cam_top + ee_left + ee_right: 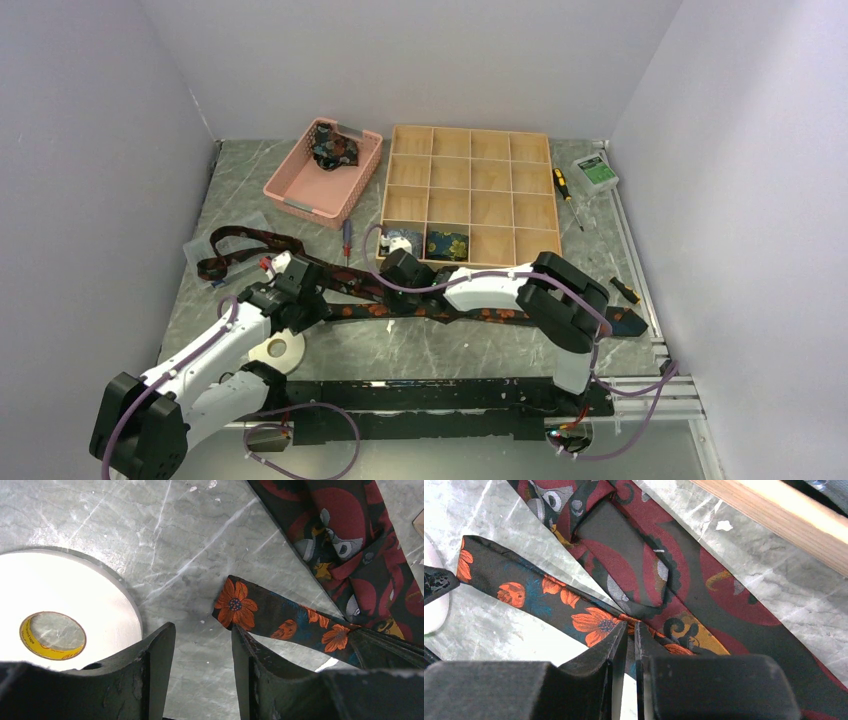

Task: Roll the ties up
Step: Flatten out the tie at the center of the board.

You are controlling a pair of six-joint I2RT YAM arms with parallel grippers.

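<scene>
**Left pincer**: the jaws stand apart over bare desk.
- Straight ahead of the tips, the desk is free.
- On one flank, the white tape ring lies just beside the finger and bars sideways travel.
- On the other flank, the end of the orange-flower tie lies at the fingertip. The maroon tie crosses beyond it.

**Right pincer**: the jaws leave only a slit, pinching the orange-flower tie.
- Ahead, the maroon tie covers the desk.
- Beyond it, the wall of the wooden tray blocks forward passage.
- Bare desk shows left of the tips.
</scene>
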